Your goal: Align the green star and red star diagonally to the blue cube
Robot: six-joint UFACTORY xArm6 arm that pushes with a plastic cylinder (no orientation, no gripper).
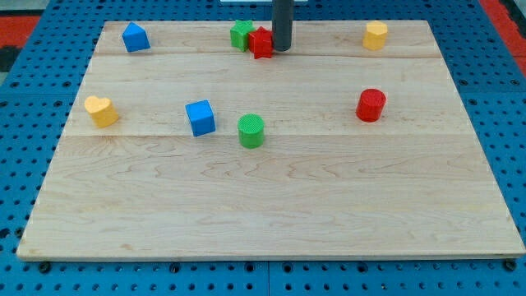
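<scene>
The green star (240,34) and the red star (261,42) sit touching each other near the view's top centre of the wooden board (271,205). The green star is to the left of the red one. My tip (282,48) stands right against the red star's right side. The blue cube (200,117) lies well below and to the left of the stars, left of centre.
A green cylinder (251,131) sits just right of the blue cube. A red cylinder (371,105) is at the right. A yellow heart (101,110) is at the left edge. A blue triangular block (136,37) is top left, a yellow block (376,35) top right.
</scene>
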